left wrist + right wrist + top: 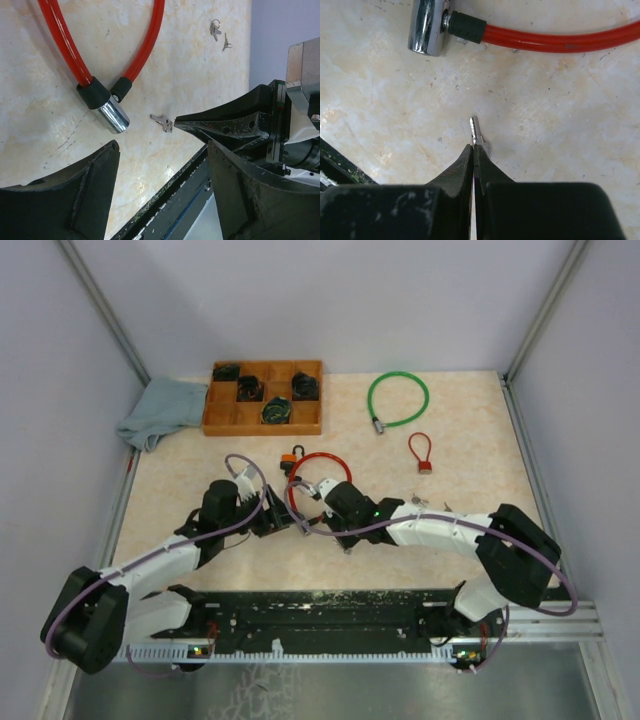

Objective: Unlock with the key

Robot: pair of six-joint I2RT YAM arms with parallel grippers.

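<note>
Right, the right hand (474, 150) is pinched fully closed, and its two dark fingertips are empty, with the small silver key (475, 130) just beyond them. The blade pokes out ahead of the tips, aimed up the bench (560, 110) toward the chrome lock barrel (427, 25) of the red cable lock (320, 465). There's a clear gap between the blade and the barrel, no contact. The key is lying on the surface.

Over to the left hand (164, 150): jaws spread wide, nothing between them, touching nothing, hanging just above the bench beside the barrel.

The left wrist view gives the side-on angle. You see the right hand's pointed tips meeting at the key, the barrel lying on its side with each red cable end in its own black collar, and two spare keys (216, 30) well off near the far edge.

Only the top view takes in the rest: a green cable lock (397, 398), a small red lock (421, 452), a wooden compartment tray (263, 415) and a grey-blue cloth (160, 410) at the back.
</note>
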